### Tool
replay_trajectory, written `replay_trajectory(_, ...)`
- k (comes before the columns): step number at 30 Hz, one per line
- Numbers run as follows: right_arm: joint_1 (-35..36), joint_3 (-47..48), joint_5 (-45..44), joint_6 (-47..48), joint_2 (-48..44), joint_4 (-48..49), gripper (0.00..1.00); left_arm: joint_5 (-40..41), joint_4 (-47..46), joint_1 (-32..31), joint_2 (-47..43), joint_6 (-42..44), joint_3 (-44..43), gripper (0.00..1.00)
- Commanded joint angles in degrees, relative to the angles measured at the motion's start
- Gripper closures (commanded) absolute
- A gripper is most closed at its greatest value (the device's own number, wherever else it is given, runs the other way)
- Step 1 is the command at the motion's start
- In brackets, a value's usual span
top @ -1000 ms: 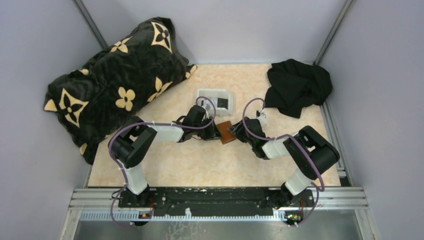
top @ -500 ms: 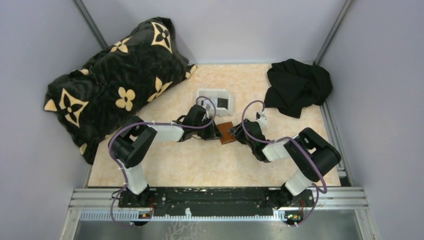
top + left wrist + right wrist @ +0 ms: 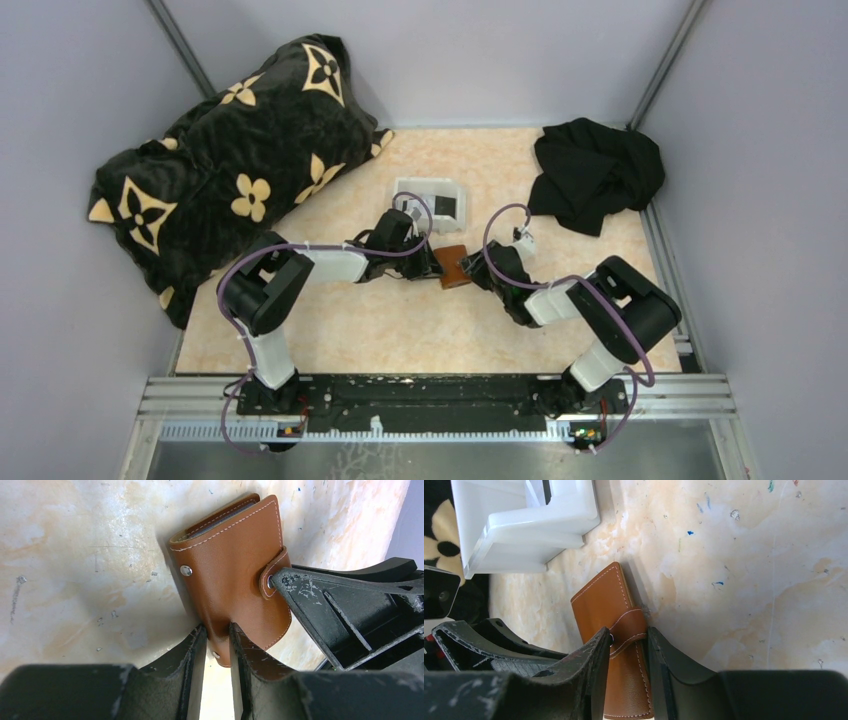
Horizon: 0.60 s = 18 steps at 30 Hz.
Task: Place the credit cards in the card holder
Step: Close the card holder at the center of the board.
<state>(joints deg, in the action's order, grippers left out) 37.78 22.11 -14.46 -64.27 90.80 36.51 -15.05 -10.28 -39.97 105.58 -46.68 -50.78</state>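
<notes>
On the table [image 3: 400, 330], the left arm [image 3: 330, 265] and the right arm [image 3: 560, 295] are stretched low and inward, meeting just before the white tray [image 3: 430, 200]. The closed card holder [image 3: 453, 265] is found between them. Its edge is pinched by the left hand [image 3: 217, 627]. Its strap [image 3: 631, 625] is straddled by the right hand [image 3: 628, 630], though a firm grip cannot be told.

Bright, even light; soft shadow left of the card holder [image 3: 235, 570]; wrist-view foregrounds slightly blurred.
</notes>
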Motion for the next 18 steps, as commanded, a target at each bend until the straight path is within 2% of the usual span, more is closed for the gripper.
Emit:
replay_trajectory(1,4.3,-3.6,12.1,-0.6,7.2,-15.3,0.67,7.1,10.9,-0.3,6.2,3.7,2.8,0.68)
replay_trajectory(18,6.1,-0.8,10.4,2.2,7.4,-19.3,0.68,6.7,11.5,-0.3,6.8,3.8,2.2,0.68)
